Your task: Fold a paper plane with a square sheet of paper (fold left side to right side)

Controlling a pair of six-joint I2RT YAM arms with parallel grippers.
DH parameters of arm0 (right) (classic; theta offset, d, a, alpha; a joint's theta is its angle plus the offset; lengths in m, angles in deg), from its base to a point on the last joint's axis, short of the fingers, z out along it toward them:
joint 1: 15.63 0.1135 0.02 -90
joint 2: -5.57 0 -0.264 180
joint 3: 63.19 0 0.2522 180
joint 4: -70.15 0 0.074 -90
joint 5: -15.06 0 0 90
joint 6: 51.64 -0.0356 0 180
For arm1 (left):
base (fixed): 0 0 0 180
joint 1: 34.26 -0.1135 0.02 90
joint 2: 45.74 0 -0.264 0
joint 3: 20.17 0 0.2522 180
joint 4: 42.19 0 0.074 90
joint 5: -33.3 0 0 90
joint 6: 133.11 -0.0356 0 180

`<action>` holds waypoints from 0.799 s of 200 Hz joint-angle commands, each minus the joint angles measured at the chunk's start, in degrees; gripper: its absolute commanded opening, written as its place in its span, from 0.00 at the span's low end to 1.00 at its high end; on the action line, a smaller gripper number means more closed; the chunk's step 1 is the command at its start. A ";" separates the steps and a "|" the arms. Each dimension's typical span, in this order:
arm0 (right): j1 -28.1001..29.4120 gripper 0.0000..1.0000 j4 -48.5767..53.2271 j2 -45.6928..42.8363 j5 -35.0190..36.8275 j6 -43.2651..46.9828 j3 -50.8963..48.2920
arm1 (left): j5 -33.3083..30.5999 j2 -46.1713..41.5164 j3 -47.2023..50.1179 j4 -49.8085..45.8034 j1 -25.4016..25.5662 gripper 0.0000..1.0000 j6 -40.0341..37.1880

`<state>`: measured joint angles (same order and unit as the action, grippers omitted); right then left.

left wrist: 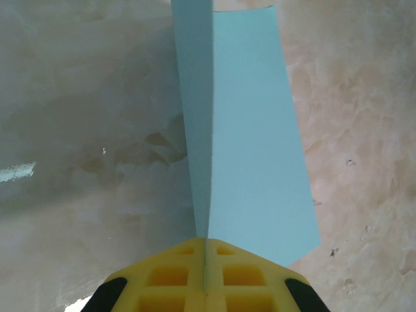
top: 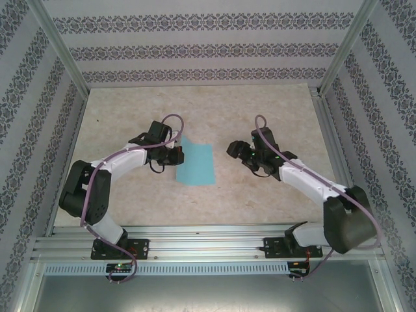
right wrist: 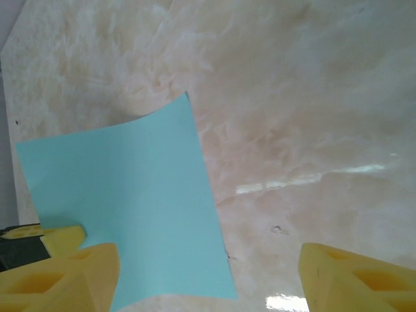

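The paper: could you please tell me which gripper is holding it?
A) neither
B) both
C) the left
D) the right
C: the left gripper is shut on the raised edge of the paper, while the right gripper stands open and holds nothing.

The sheet is plain turquoise-blue paper with straight edges, lying mid-table between the two arms. Its left part is lifted, standing almost upright, its edge pinched between the left fingers. The right part lies flat on the table.
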<state>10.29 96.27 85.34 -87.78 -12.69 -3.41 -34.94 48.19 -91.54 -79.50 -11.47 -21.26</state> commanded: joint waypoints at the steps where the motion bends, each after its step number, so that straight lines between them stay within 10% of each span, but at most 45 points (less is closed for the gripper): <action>1: 3.30 0.72 -9.16 7.32 -3.87 -4.57 4.25 | 0.62 1.36 -1.72 -0.93 0.65 0.00 -1.89; 160: 9.24 0.55 -7.00 31.55 -5.62 -2.03 14.04 | 5.83 1.86 -5.65 -0.19 0.68 0.44 3.05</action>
<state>18.88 86.89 114.62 -93.53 -16.62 10.21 -31.21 49.77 -94.99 -80.09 -11.30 -20.32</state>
